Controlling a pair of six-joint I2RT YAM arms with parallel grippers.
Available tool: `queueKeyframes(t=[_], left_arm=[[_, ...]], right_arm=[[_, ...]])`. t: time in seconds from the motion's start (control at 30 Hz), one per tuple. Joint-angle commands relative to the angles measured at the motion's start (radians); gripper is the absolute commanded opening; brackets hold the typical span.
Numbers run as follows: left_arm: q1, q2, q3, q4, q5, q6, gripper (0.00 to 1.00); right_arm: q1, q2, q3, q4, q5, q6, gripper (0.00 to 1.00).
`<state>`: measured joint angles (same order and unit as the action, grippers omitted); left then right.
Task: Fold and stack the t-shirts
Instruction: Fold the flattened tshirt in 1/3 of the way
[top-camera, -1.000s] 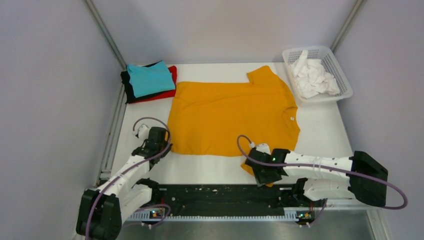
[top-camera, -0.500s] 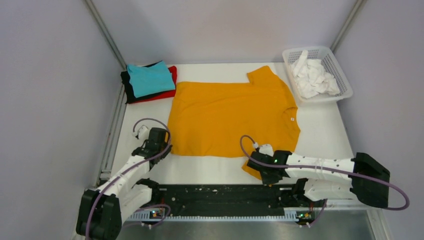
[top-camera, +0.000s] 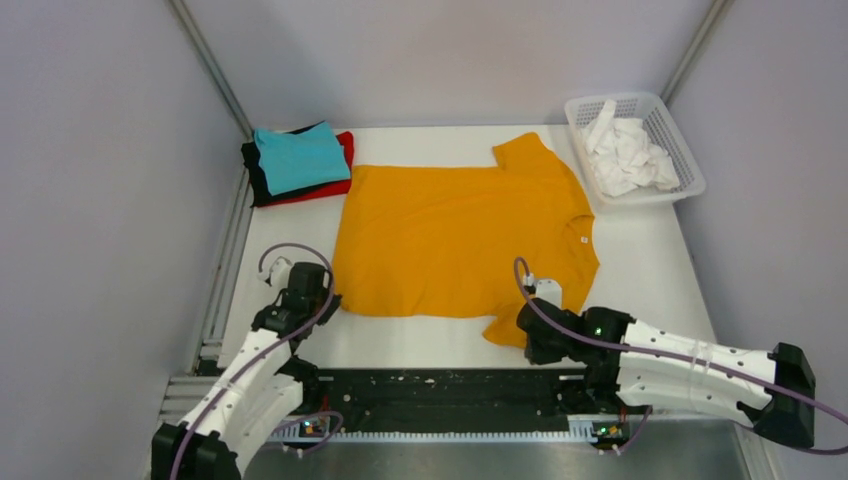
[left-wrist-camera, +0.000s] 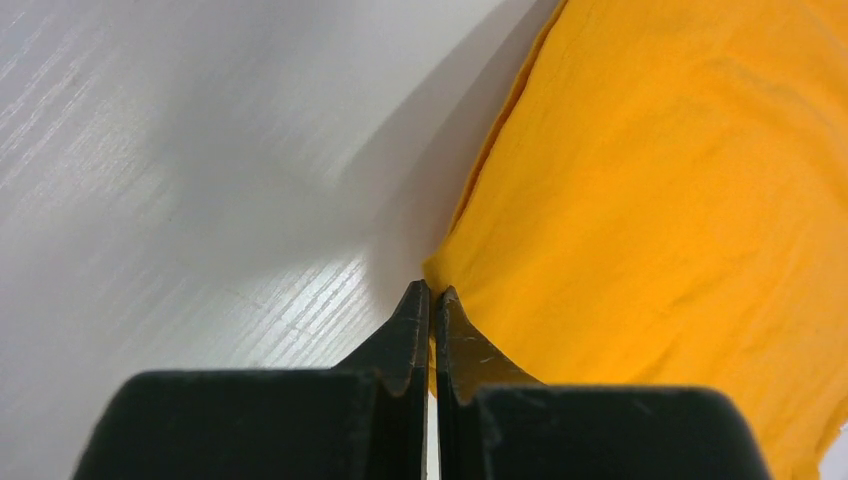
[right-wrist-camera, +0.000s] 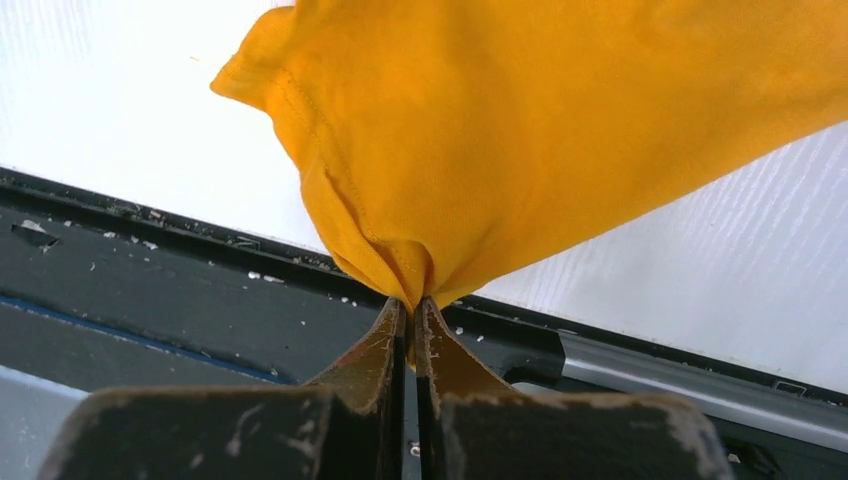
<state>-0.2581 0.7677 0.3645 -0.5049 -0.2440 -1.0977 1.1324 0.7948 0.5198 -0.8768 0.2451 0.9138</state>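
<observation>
Right arm swung outward; wrist view shows jaws pinching t-shirt.

Table with orange shirt, stack, basket

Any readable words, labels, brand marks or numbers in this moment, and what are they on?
No text is readable.
The small white neck tag on the mustard-orange t-shirt is too small to read.
No print is visible on the folded shirts or the basket.
</observation>
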Motion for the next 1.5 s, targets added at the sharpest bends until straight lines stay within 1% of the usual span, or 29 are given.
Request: queueKeyframes(t=[0.0, 0.13, 0.27, 0.43, 0.57, 0.67, 0.77, 0.93, 1.13, 1.3, 1.4, 1.47], left_arm=[[-0.004, -0.078, -0.008, -0.036, 0.022, 0.002, 0.00], [-0.004, -0.098, 0.008, -0.020, 0.022, 0.014, 0.00], [-0.004, -0.075, 0.033, 0.000, -0.009, 0.023, 0.00], [-0.003, 0.003, 0.055, 0.053, 0.002, 0.021, 0.00], [-0.003, 0.080, 0.093, 0.066, -0.013, 0.005, 0.00], [-0.004, 0.132, 0.127, 0.072, -0.021, 0.005, 0.00], [-0.003, 0.184, 0.164, 0.074, -0.021, 0.006, 0.00], [-0.003, 0.236, 0.212, 0.073, -0.040, 0.001, 0.00], [-0.003, 0.272, 0.261, 0.073, -0.066, 0.002, 0.00], [0.000, 0.313, 0.307, 0.070, -0.097, 0.007, 0.00], [0.006, 0.338, 0.335, 0.068, -0.107, 0.007, 0.00], [0.008, 0.359, 0.344, 0.085, -0.108, 0.013, 0.00]], right_arm=[[0.009, -0.003, 0.042, -0.009, 0.060, 0.033, 0.00], [0.009, 0.017, 0.077, -0.012, 0.199, 0.056, 0.00], [0.009, 0.039, 0.135, -0.016, 0.329, 0.062, 0.00], [0.006, 0.042, 0.192, -0.017, 0.449, 0.040, 0.00], [-0.028, 0.036, 0.220, -0.015, 0.513, 0.028, 0.00], [-0.075, 0.033, 0.224, 0.030, 0.515, -0.025, 0.00], [-0.133, 0.042, 0.223, 0.118, 0.486, -0.111, 0.00], [-0.229, 0.064, 0.242, 0.206, 0.469, -0.210, 0.00], [-0.366, 0.096, 0.244, 0.328, 0.384, -0.321, 0.00], [-0.438, 0.143, 0.263, 0.402, 0.344, -0.398, 0.00], [-0.468, 0.180, 0.280, 0.447, 0.355, -0.458, 0.00], [-0.497, 0.203, 0.292, 0.455, 0.357, -0.470, 0.00]])
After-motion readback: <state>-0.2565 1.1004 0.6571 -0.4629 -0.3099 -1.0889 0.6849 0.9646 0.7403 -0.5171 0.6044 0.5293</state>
